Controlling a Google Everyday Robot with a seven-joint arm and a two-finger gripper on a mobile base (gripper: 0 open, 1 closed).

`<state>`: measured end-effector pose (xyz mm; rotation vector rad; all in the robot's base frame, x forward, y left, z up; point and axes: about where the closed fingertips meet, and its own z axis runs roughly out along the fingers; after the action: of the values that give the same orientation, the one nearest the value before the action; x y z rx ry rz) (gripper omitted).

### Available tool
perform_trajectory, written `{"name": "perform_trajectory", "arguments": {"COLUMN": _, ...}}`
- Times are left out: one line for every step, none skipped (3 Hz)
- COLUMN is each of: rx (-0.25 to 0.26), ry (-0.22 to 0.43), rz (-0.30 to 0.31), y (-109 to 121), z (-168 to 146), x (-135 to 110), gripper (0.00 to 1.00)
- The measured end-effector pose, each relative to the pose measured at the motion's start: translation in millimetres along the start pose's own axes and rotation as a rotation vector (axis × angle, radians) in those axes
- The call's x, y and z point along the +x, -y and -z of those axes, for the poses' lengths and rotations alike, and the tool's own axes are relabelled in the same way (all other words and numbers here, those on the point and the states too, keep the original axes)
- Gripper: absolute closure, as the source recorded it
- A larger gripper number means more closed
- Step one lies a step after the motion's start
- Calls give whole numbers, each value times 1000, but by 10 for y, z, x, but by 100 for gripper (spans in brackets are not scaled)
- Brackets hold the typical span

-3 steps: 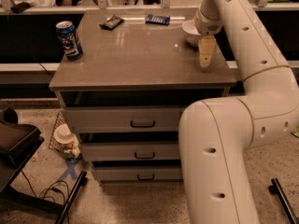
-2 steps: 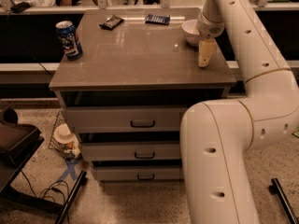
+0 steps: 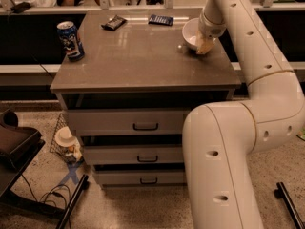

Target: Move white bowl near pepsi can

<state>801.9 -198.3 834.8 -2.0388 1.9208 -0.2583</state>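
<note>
Presently, in the one camera view, the small round glossy white bowl (image 3: 191, 32) is sitting at the far right corner of the smooth grey-brown cabinet top (image 3: 138, 63). The tan-tipped gripper (image 3: 205, 45) is hanging from the wrist of the thick white jointed arm (image 3: 248, 51) and is pressing in at the bowl's near right rim. That looks like the place to take a deep bowl by its wall. Whether the gripper is spread or pinching the rim cannot be told, since the wrist and the bowl's edge are overlapping there.

The blue aluminium pepsi can (image 3: 70, 40) with its silver top rim is standing upright at the left edge of the same surface, well apart from the bowl, so nearly the whole width is lying between the two. The task is judged to be at its grasping step, with the carry not yet done.

A flat dark snack packet (image 3: 114, 22) and a flat blue packet (image 3: 160, 19) are lying along the far edge, between bowl and can. A route along the nearer, bare part of the top would probably be avoiding them.

Below, three drawers (image 3: 145, 124) are staying shut and a wire basket (image 3: 62, 142) is resting on the floor at the left — neither is bearing on the move.
</note>
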Motion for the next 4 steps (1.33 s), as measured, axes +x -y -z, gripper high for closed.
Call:
{"name": "perform_trajectory", "arguments": {"rx": 12, "ry": 3, "rz": 1, "y": 38, "z": -47, "x": -13, "gripper": 93}}
{"name": "perform_trajectory", "arguments": {"rx": 20, "ry": 5, "rz": 2, "y": 68, "z": -94, "x": -24, "gripper": 100}}
{"name": "perform_trajectory", "arguments": {"rx": 21, "ry": 5, "rz": 2, "y": 72, "z": -96, "x": -28, "gripper": 100}}
{"name": "perform_trajectory", "arguments": {"rx": 100, "ry": -27, "rz": 46, "y": 289, "z": 171, "x": -105, "gripper": 100}}
